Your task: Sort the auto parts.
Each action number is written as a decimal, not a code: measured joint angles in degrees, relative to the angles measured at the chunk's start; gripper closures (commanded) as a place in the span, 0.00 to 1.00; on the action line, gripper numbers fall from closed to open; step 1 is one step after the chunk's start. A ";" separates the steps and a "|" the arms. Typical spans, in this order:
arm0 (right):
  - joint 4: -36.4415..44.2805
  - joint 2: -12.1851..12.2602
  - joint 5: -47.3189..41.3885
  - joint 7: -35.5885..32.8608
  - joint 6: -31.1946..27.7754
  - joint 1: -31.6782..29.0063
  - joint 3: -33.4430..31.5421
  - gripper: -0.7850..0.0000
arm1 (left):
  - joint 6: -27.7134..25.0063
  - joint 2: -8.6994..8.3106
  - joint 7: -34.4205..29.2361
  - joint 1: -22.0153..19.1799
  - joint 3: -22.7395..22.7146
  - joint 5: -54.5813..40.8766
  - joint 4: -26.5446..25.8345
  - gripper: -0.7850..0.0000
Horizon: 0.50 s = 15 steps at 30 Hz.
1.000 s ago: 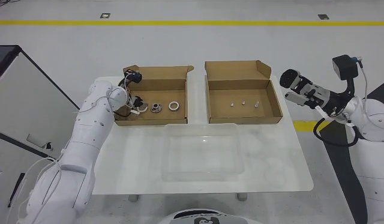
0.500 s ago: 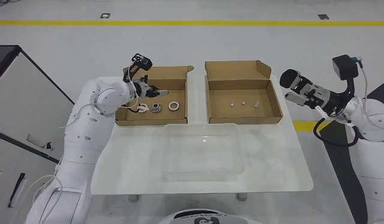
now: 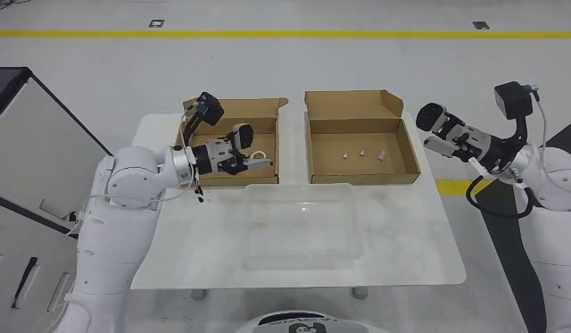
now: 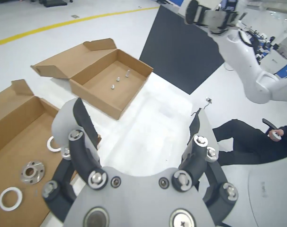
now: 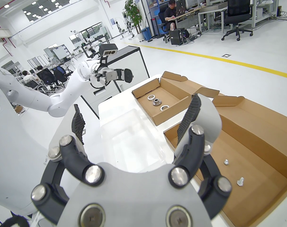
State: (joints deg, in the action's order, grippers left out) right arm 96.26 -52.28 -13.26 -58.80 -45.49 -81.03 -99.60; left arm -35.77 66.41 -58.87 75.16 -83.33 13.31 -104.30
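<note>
Left claw wide, empty, over left box (rings, flange); right claw wide, empty, near surface edge by bolt box.

A yellow line crosses the white floor, with desks and office chairs beyond.

A white desk stands on a pale floor crossed by a yellow line. A black mat lies beside the desk.
</note>
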 measured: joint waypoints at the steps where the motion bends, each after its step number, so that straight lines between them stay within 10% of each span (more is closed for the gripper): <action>1: 0.00 0.00 0.00 0.00 0.00 0.00 0.00 0.00 | -0.64 -0.17 -0.45 0.82 -0.38 -1.76 -1.07 0.00; 15: 0.00 0.00 0.00 0.00 0.00 0.00 0.00 0.00 | -3.17 -1.61 -4.09 6.28 -2.78 -13.82 -10.46 0.00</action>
State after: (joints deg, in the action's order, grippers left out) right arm 96.26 -52.28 -13.26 -58.80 -45.49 -81.03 -99.60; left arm -38.93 64.80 -62.96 81.45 -86.11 -0.51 -114.76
